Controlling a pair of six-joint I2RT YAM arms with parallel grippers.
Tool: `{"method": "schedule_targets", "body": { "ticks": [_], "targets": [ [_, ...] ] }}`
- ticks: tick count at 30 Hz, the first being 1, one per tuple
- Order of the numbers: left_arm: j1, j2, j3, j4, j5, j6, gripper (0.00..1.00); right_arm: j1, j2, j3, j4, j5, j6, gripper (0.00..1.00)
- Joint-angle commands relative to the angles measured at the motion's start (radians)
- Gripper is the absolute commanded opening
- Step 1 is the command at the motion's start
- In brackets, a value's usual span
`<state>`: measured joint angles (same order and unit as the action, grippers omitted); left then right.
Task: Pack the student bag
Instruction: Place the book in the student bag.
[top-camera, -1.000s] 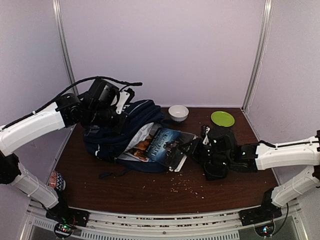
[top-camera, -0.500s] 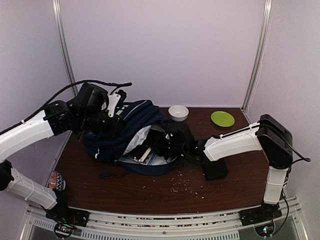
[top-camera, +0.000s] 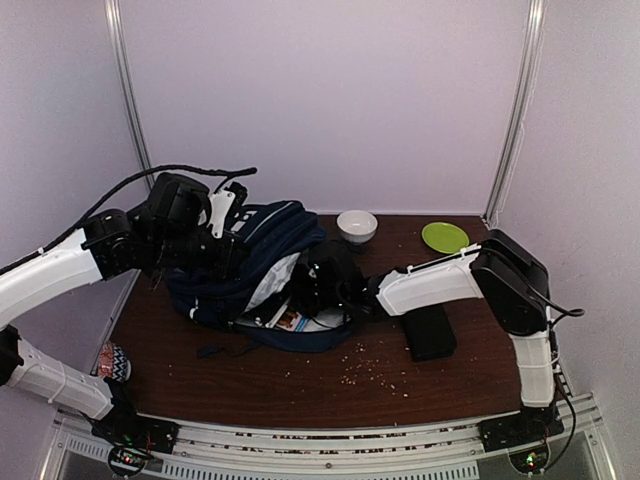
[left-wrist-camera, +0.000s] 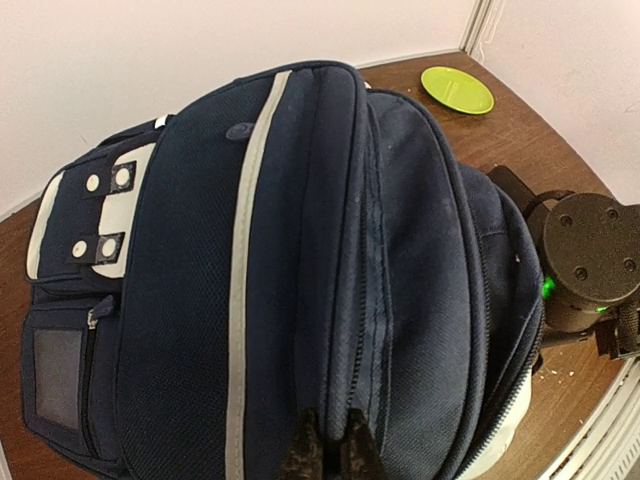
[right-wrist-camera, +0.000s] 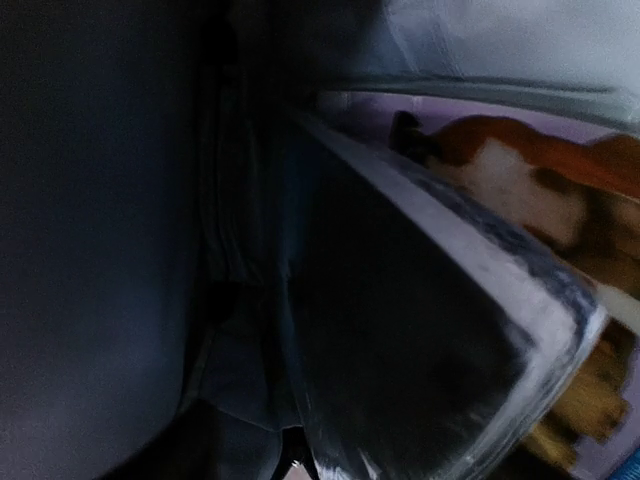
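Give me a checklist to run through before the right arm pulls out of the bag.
1. Left fingers pinching the top of the student bag: ok.
2. Bag mouth held open: ok.
3. Book fully inside: cannot tell; a corner shows at the mouth.
4. Right fingers off the book: cannot tell, too dark.
5. Dark flat item beside the bag packed: not ok.

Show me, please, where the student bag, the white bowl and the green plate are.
student bag (left-wrist-camera: 300, 250), left wrist view, navy top panel beside the pale stripe.
white bowl (top-camera: 357, 226), top external view, its inside.
green plate (top-camera: 445, 237), top external view, its centre.
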<state>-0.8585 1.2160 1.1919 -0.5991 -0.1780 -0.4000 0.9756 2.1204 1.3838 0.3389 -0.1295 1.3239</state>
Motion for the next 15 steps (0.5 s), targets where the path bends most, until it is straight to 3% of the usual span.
{"method": "schedule_targets", "body": {
  "ticks": [1,7,15],
  "targets": [
    [-0.017,-0.06,0.02,0.174,-0.024,-0.022,0.0,-0.011,-0.137,-0.047,-0.014,0.003,-0.049,0.87],
    [-0.017,-0.025,0.06,0.162,-0.045,-0.022,0.0,-0.011,-0.277,-0.1,-0.218,0.052,-0.133,0.96],
    [-0.016,0.019,0.088,0.152,-0.06,-0.005,0.0,-0.024,-0.504,-0.222,-0.439,0.172,-0.299,0.94]
  ]
}}
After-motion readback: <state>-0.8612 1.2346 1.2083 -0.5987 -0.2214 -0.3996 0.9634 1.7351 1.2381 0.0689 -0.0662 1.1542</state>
